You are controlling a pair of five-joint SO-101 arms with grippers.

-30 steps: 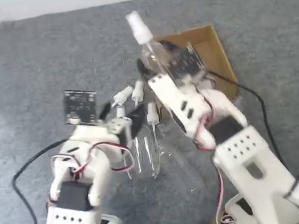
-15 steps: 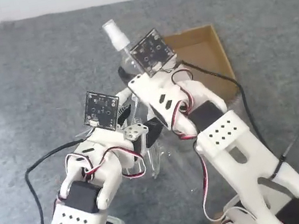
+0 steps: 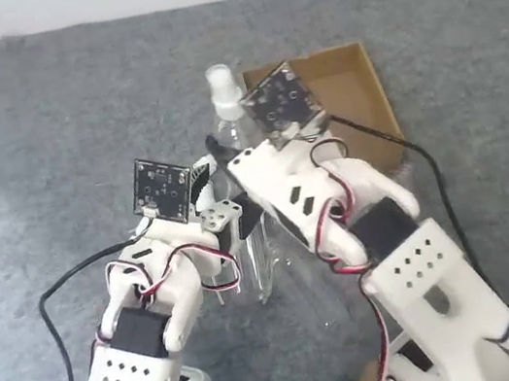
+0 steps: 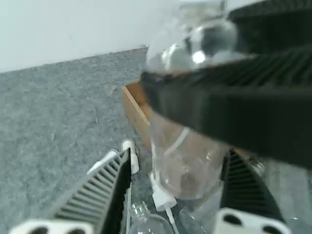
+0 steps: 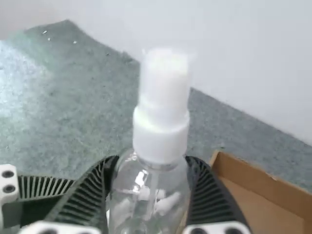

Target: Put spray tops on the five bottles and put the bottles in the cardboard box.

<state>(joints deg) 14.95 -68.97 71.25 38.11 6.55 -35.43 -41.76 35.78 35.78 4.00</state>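
Scanning grey bench (image 3: 29, 141) first: spotting cardboard box (image 3: 356, 94) lying open side up toward far right, w/ both arms crowding in just beside its left wall. Gripping the bottle (image 3: 236, 132) w/ right pincer (image 5: 146, 195), clenched round the clear body below the shoulder, holding it upright off the bench, next to the box but not yet inside. Spreading left pincer (image 4: 178, 158) wide, released, straddling the bottle's lower part; not managing to tell whether either finger is touching the clear wall. Judging handling: looking empty, light, thin-walled & smooth, so prob. slippery and apt to twist or slide in a grip. Taking hold round the widest part of the body, as w/ right pincer here, seeming safest, leaving neck free. Avoiding any pull on the spray top (image 3: 221, 83), since not being able to confirm how firmly it's seated. Comparing views: getting box/arm layout & the bottle's place rel. to the box wall from high view. Getting loose spray tops (image 4: 129, 148) and an uncapped bottle (image 4: 142, 222) lying on bench beneath the held one from left wrist view. Getting close look at white top sitting square on the neck, w/ a ridged finger either side of the body, from right wrist view.
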